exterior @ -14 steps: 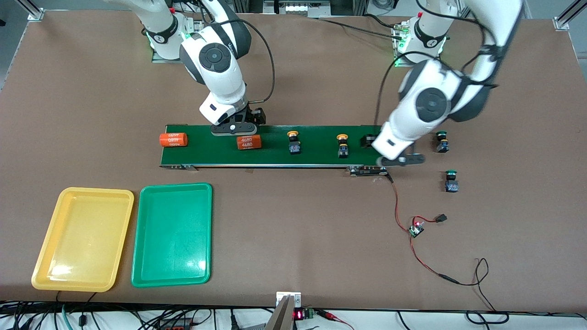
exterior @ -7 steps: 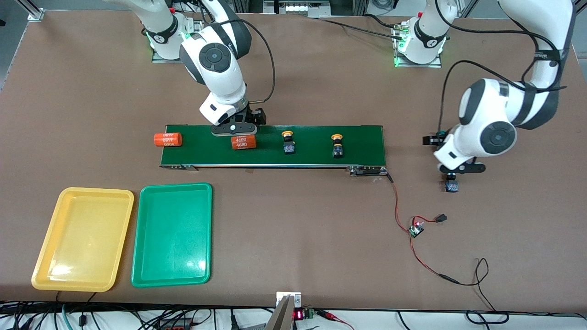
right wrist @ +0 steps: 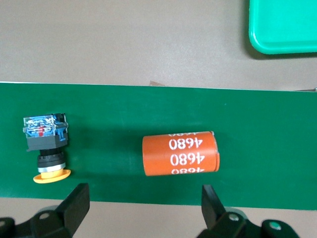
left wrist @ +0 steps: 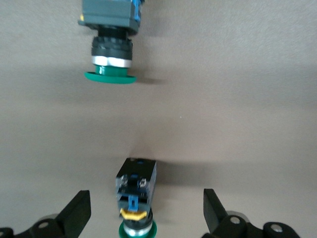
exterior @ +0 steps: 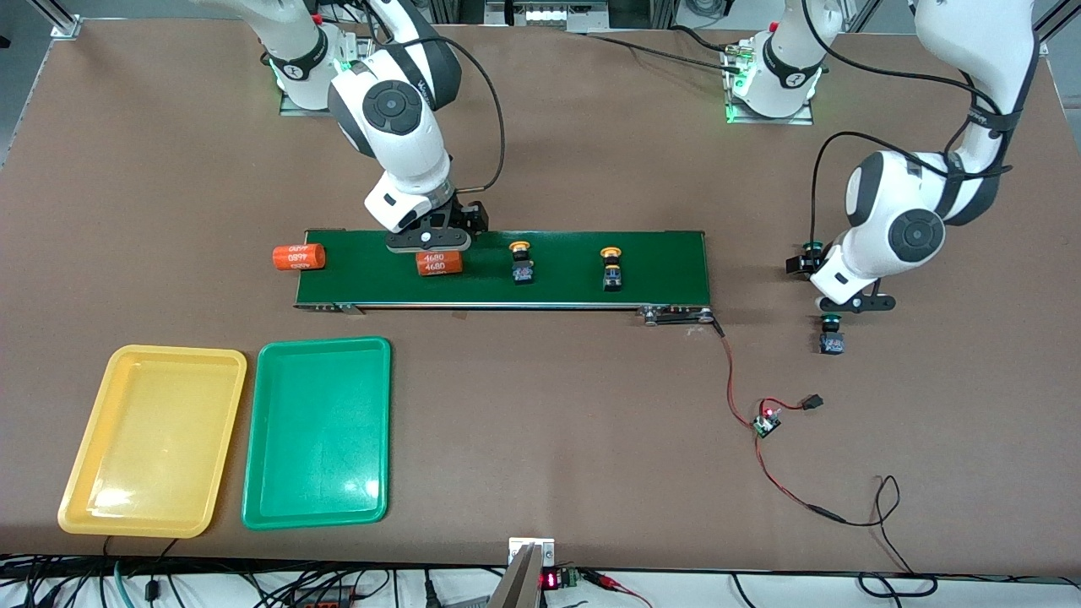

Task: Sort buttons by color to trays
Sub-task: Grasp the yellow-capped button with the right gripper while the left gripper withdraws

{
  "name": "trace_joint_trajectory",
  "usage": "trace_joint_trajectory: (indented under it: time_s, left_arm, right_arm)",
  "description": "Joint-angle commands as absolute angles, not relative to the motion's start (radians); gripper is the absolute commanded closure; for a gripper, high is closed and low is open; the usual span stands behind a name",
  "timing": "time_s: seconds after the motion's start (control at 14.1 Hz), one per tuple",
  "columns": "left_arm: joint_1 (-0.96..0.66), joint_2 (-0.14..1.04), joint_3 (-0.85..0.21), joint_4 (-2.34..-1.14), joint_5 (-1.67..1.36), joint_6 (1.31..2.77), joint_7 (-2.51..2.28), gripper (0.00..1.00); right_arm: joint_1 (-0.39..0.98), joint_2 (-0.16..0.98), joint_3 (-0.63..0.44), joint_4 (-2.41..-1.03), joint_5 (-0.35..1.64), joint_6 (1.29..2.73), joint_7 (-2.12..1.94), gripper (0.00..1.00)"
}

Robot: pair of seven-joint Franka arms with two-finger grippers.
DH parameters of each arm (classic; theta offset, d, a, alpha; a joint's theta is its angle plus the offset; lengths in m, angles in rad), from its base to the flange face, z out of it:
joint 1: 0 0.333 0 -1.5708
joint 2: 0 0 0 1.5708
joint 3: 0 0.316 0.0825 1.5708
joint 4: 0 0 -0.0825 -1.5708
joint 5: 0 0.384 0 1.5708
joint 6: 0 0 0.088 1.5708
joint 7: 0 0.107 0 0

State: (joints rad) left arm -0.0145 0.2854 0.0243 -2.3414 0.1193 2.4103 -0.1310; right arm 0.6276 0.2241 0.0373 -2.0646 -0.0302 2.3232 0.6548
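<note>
A brown bench (exterior: 540,439) carried a dark-green conveyor belt (exterior: 659,253) with 2 yellow buttons (exterior: 522,262) (exterior: 611,268). The right tool (exterior: 427,241) hung released over an orange cylinder (exterior: 439,263). The left tool (exterior: 853,301) hung released over 2 green buttons (exterior: 832,333) (exterior: 812,248) off the belt's end. Yellow tray (exterior: 84,498) and green tray (exterior: 317,426) lay beside each other, nearer the camera.
</note>
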Motion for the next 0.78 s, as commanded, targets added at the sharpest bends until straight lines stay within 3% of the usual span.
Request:
trace_joint_trajectory:
  time_s: [0.0,0.07,0.14,0.43,0.57,0.71]
  left_arm:
    - [-0.021,0.275,0.037,-2.427,0.137,2.552,-0.120,0.00]
    - [-0.021,0.285,0.043,-2.439,0.138,2.586,-0.120,0.02]
    - [-0.021,0.293,0.051,-2.441,0.138,2.600,-0.120,0.11]
    - [-0.021,0.293,0.052,-2.439,0.137,2.596,-0.123,0.73]
    - [-0.020,0.279,0.055,-2.434,0.137,2.588,-0.124,0.90]
    - [-0.018,0.238,0.052,-2.413,0.137,2.541,-0.126,0.95]
  right_arm:
    - [0.624,0.222,0.043,-2.045,-0.043,2.306,0.655,0.00]
    - [0.629,0.219,0.041,-2.039,-0.037,2.304,0.655,0.00]
    - [0.632,0.222,0.041,-2.020,-0.037,2.303,0.652,0.00]
    - [0.653,0.276,0.043,-1.948,-0.032,2.303,0.692,0.00]
    - [0.679,0.336,0.041,-1.901,-0.032,2.303,0.722,0.00]
    - [0.683,0.376,0.041,-1.884,-0.037,2.310,0.723,0.00]
